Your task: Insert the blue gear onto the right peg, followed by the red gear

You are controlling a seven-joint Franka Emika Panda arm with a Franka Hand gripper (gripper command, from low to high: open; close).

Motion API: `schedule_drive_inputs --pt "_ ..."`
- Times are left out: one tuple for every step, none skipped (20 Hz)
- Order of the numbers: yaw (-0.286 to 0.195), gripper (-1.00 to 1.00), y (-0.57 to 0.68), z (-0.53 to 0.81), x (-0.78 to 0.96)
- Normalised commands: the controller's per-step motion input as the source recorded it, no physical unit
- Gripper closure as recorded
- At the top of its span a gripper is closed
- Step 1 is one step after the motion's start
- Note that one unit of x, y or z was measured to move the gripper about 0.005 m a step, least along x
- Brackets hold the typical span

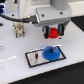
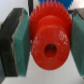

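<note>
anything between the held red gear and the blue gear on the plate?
Nothing: in the exterior view, only bare table shows between the red gear in the gripper and the blue gear.

this looks like a robotics lab or test bench. a plain white table [image 1: 12, 62] carries little beyond a grey plate [image 1: 37, 58] with a black border, a purpose-made fixture with toothed plastic gears on it. a white robot arm [image 1: 57, 12] hangs over it with black cables [image 1: 15, 19] trailing behind. a small metal device [image 1: 19, 30] sits farther back. nothing domestic shows anywhere.
</note>
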Motion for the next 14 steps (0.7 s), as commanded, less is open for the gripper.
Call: schedule_drive_inputs --pt "0.000 1.00 -0.06 0.20 0.74" --pt "0.000 1.00 -0.05 0.14 0.70" --pt "0.000 1.00 -0.09 0.08 0.68" --pt "0.000 1.00 -0.13 0.06 0.64" --pt "0.000 1.00 -0.14 0.06 0.62" --pt "0.000 1.00 -0.17 0.04 0.60" --pt "0.000 1.00 -0.21 0.02 0.57" --pt "0.000 1.00 -0.22 0.00 0.53" --pt "0.000 1.00 -0.20 0.00 0.50" --pt "0.000 1.00 -0.19 0.00 0.46" --pt "0.000 1.00 -0.20 0.00 0.43" --pt "0.000 1.00 -0.23 0.00 0.39" --pt "0.000 1.00 -0.23 -0.03 0.33" --pt "0.000 1.00 -0.16 -0.03 0.29"
